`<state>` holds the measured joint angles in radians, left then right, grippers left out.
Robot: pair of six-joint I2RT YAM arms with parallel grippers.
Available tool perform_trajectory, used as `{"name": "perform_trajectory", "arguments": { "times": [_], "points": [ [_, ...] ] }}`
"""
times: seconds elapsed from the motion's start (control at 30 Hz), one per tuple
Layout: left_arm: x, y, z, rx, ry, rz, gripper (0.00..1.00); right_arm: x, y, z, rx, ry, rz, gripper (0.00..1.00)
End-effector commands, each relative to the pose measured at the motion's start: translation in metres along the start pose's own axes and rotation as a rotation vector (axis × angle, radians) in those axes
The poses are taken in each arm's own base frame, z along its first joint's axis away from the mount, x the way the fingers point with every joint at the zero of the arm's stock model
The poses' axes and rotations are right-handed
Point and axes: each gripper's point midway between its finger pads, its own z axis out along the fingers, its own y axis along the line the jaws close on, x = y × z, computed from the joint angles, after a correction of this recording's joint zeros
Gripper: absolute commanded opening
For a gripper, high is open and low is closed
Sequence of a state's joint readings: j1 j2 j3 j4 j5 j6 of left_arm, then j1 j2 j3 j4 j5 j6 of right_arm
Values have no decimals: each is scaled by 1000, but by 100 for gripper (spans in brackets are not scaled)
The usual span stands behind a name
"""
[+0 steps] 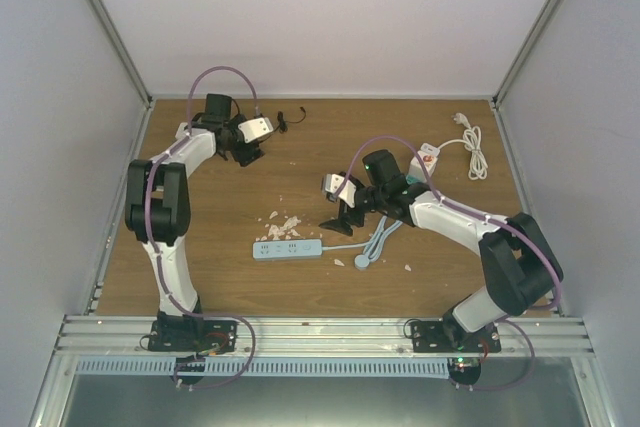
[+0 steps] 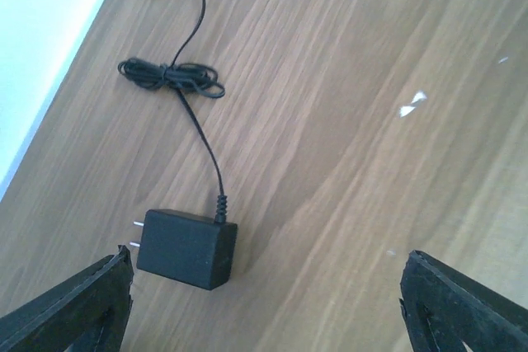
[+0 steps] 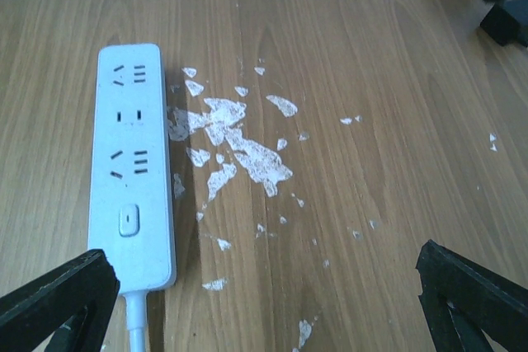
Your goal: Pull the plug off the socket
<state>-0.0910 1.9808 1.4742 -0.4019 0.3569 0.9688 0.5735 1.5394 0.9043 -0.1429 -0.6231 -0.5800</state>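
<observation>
Black adapter plug out of socket, flat on table, prongs pointing left, thin cord bundled. White power strip face-up, well apart.

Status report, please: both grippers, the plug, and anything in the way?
Left gripper open over black adapter, lying unplugged. Right gripper open above power strip, visible sockets empty. Only white flecks beside strip, nothing blocking.

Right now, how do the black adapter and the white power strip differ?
The adapter is a short black block with bare prongs; the power strip is a long white bar with empty outlets. The adapter's cord is thin, black, partly bundled; the power strip's cord is white. Both lie flat on the table, ungripped.
</observation>
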Motion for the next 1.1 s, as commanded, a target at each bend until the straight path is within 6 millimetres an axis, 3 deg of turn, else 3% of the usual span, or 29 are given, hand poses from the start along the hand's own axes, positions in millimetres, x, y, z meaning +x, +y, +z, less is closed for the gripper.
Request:
{"name": "perform_trajectory", "arguments": {
  "times": [0.0,0.13,0.4,0.6,0.87,1.07],
  "points": [
    [-22,-22,-23,54,-83,-17,90,16,-8,-6,7,82,-39,100],
    [-30,-44,-35,90,-113,-27,99,54,-3,-13,-29,241,-68,99],
    [-55,-91,-45,195,-152,-44,99,116,13,-42,-89,438,-187,98],
    [-62,-120,-42,244,-148,-30,99,136,27,-48,-178,506,-237,96],
    [-59,-127,-41,248,-155,-59,99,166,43,-43,-279,573,-172,91],
    [-54,-131,-39,236,-160,-62,99,177,49,-52,-290,566,-56,88]
  ]
}}
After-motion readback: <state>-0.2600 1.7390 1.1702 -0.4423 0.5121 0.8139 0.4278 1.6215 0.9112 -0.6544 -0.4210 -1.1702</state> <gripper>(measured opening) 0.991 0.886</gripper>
